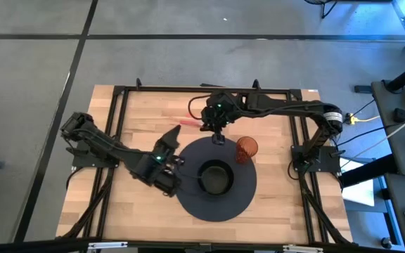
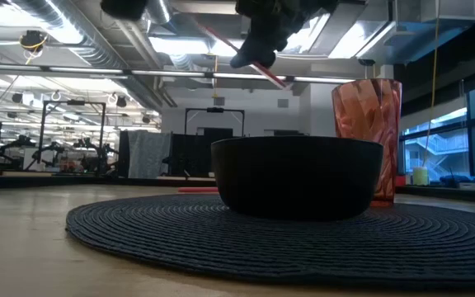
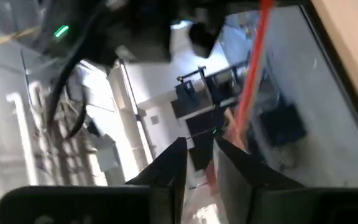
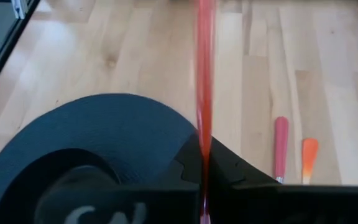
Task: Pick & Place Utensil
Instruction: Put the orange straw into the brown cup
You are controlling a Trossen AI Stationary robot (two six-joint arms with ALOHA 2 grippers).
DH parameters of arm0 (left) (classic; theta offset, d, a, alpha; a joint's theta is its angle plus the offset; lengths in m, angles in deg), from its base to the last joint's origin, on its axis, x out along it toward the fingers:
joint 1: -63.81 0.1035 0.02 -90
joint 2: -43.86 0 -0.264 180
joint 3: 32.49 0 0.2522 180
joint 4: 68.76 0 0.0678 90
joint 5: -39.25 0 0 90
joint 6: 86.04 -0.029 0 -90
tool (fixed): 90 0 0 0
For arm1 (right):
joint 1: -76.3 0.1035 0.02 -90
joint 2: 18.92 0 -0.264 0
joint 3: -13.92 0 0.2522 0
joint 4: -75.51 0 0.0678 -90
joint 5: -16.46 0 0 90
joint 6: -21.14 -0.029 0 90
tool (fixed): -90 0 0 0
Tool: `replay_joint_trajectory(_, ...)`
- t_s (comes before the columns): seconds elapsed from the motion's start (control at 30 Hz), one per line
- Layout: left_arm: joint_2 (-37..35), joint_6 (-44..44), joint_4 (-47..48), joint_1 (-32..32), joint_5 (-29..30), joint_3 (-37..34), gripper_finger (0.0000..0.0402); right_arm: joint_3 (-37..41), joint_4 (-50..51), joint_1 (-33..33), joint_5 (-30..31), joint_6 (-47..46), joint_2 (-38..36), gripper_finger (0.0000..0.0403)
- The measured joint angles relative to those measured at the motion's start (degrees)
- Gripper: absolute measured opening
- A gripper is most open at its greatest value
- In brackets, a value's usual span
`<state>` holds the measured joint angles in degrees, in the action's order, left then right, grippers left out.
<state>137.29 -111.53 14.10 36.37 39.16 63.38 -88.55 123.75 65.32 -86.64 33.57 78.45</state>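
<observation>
Closest to the low camera, the dark round mat (image 2: 287,239) fills the foreground with the black bowl (image 2: 297,175) sitting on it. Above the bowl hangs the red utensil (image 2: 242,55), clamped in the right gripper (image 2: 254,49) and tilted; only this view shows it lifted clear of the mat. From above, another red utensil (image 1: 192,122) shows on the table past the right gripper (image 1: 215,133), which hovers over the mat's (image 1: 188,204) far edge. The right wrist camera shows the fingers clenched on the thin red handle (image 4: 204,81), and beyond the mat (image 4: 123,124) it reveals two more utensils lying on the wooden table (image 4: 104,50): a red one (image 4: 281,146) and an orange one (image 4: 309,157). An orange cup (image 1: 246,149) stands on the mat beside the bowl (image 1: 215,178). The left gripper (image 1: 176,163) moves above the mat's near-left edge, its fingers (image 3: 169,171) only slightly parted, holding nothing.
</observation>
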Motion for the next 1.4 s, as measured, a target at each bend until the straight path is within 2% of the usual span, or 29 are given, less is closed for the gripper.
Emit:
replay_joint_trajectory(0.13,-6.15,13.55,4.22,-2.76,-0.98,0.34,0.0090,0.02,-0.43,-0.35,0.47,0.75,-2.17,0.0001)
replay_joint_trajectory(0.27,-14.06,29.11,8.15,-6.14,-9.59,0.31,0.0093,1.22,-1.99,-0.55,0.51,0.92,-6.31,0.0001)
replay_joint_trajectory(0.37,-19.42,38.25,8.21,-8.30,-15.24,-1.08,0.0088,5.70,-6.84,-0.57,0.50,1.05,-11.32,0.0001)
replay_joint_trajectory(0.43,-22.33,43.21,8.01,-9.41,-16.62,-2.82,0.0082,10.16,-11.45,-0.93,0.42,0.84,-15.73,0.0001)
replay_joint_trajectory(0.6,-27.50,51.61,3.28,-11.46,-9.66,-11.25,0.0059,23.87,-23.74,-2.18,0.45,-2.03,-26.70,0.0000)
replay_joint_trajectory(0.83,-32.33,59.49,-1.14,-11.58,-0.21,-23.85,0.0005,42.12,-38.64,-2.22,0.01,-4.66,-39.95,0.0000)
replay_joint_trajectory(0.93,-34.41,60.11,-0.95,-10.71,-0.01,-25.92,0.0002,47.63,-42.26,-2.21,-0.15,-4.50,-44.24,0.0000)
replay_joint_trajectory(1.0,-34.70,56.82,-3.32,-9.66,-1.65,-25.78,0.0001,49.78,-43.55,-2.40,-0.15,-4.57,-46.48,0.0000)
replay_joint_trajectory(1.07,-34.37,47.62,-10.67,-8.62,-8.36,-25.34,0.0001,50.78,-43.65,-2.51,-0.13,-4.48,-47.95,0.0000)
replay_joint_trajectory(1.13,-33.94,31.57,-25.20,-6.31,-18.34,-25.27,0.0001,51.22,-43.83,-2.51,-0.13,-4.47,-48.72,0.0000)
replay_joint_trajectory(1.2,-33.15,14.06,-43.05,-3.10,-35.05,-25.65,0.0001,51.47,-44.06,-2.50,-0.18,-4.26,-49.01,0.0000)
replay_joint_trajectory(1.3,-31.20,-2.28,-62.93,2.05,-62.48,-25.70,0.0001,51.47,-44.11,-2.49,-1.80,-4.26,-49.07,0.0000)
replay_joint_trajectory(1.37,-30.14,-6.19,-69.86,5.60,-73.83,-24.97,0.0001,51.47,-44.06,-2.48,-3.67,-4.29,-49.05,0.0000)
replay_joint_trajectory(1.4,-29.92,-6.96,-71.51,7.52,-77.38,-24.41,0.0001,51.47,-44.09,-2.49,-4.68,-4.48,-49.05,0.0000)
